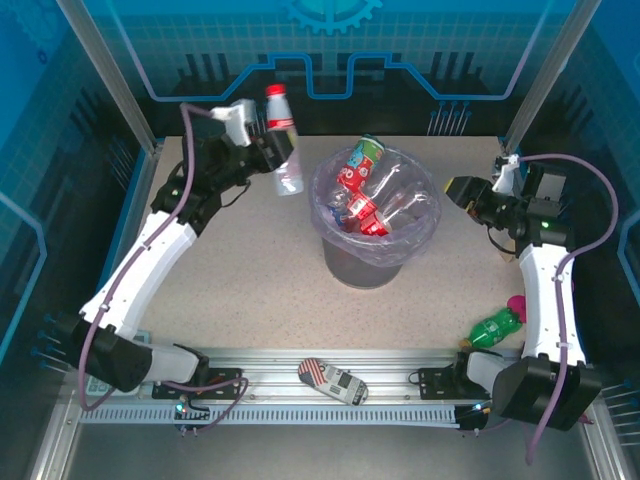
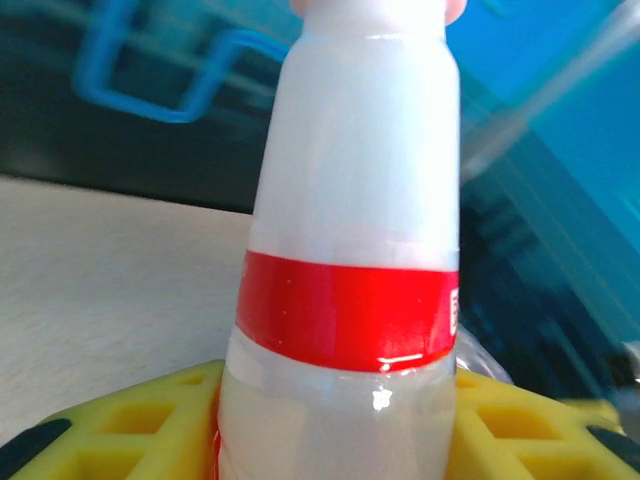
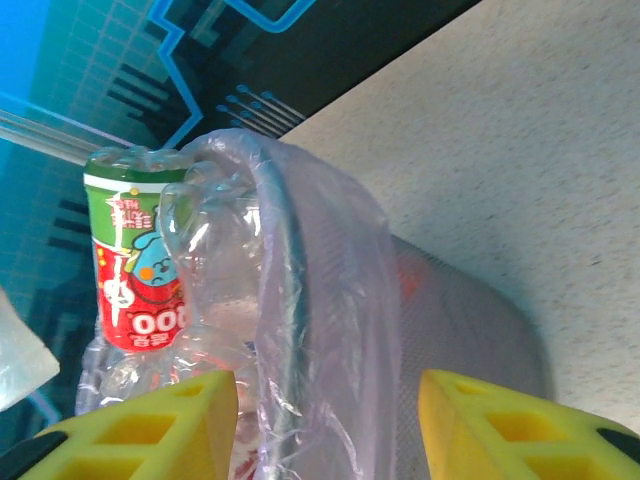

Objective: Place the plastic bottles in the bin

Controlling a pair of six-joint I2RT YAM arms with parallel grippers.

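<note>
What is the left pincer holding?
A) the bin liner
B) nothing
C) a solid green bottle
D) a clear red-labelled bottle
D: the left pincer is shut on a clear bottle with a red label, left of the bin.

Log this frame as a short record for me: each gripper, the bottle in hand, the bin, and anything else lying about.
left gripper: shut on a red-labelled bottle, held upright, left of the bin
right gripper: open, holding nothing, right of the bin
bin: lavender liner, several crushed bottles piled up to the rim
other: solid green bottle lying beside the right arm
status: held bottle not yet in the bin
</note>
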